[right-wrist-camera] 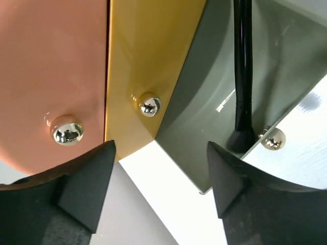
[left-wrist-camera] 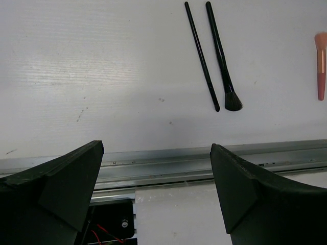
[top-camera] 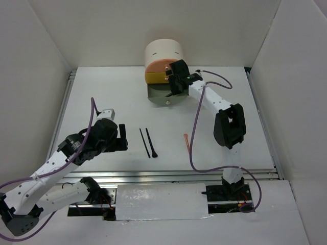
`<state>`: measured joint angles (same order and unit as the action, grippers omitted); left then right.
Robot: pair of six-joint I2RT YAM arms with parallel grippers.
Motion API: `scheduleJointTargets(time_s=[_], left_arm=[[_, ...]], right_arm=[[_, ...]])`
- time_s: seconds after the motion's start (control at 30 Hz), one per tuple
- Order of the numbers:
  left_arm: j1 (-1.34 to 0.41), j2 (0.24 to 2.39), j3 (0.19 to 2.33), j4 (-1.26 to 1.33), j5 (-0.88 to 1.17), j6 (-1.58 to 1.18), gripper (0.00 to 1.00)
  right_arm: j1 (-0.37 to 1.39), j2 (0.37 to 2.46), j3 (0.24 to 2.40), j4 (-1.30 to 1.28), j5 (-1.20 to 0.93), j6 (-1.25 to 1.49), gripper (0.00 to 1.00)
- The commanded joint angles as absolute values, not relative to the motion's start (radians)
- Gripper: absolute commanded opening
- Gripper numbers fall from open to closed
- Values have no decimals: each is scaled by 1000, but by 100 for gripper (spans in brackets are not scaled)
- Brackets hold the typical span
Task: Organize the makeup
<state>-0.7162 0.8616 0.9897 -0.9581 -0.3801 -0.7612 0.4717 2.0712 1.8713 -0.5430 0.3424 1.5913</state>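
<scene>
- The left gripper [left-wrist-camera: 157,152] hovers over the near edge of the surface [top-camera: 102,102], jaws spread wide and holding nothing.
- Just beyond it, a thin black stick [left-wrist-camera: 202,56] and the black flared-head brush [left-wrist-camera: 220,53] lie side by side, close but apart. Their long axes run near-to-far with a slight slant, and the brush head points toward the near edge.
- To their right, well apart, a salmon-pink stick [left-wrist-camera: 321,66] lies along a similar axis, narrow end nearest.
- Farthest, the organizer [top-camera: 163,51] has its green drawer [right-wrist-camera: 204,127] open, with another black stick [right-wrist-camera: 242,61] inside. The right gripper [right-wrist-camera: 161,149] hangs at it, jaws spread and empty.
- By my judgement, one item is stowed and three remain loose.
</scene>
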Motion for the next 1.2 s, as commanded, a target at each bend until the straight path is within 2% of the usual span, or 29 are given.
scheduleJointTargets(time_s=[0.0,0.07,0.13,0.3,0.4,0.5,0.63,0.73,1.17], left_arm=[[-712,867,983,-950,-384,-750,99],[-712,868,983,-945,-382,-749,99],[-713,867,985,-951,-385,-750,99],[-712,844,966,-948,-394,-753,99],[-712,848,974,-943,-382,-746,99],[-712,859,971,-927,-368,-726,99],[-712,887,971,-905,-351,-703,99],[-712,897,968,-885,-344,-696,99],[-712,900,950,-859,-308,-693,99]], right_arm=[[454,2060,1898,-491,318,1502,81],[445,2031,1890,-482,292,1458,82],[437,1991,1855,-454,261,1283,82],[431,1830,1650,-511,325,943,82],[422,1770,1542,-597,411,850,82],[385,1730,1445,-609,388,784,75],[383,1726,1376,-652,296,724,68],[393,1712,1266,-638,197,722,57],[551,1618,999,-588,146,793,59]])
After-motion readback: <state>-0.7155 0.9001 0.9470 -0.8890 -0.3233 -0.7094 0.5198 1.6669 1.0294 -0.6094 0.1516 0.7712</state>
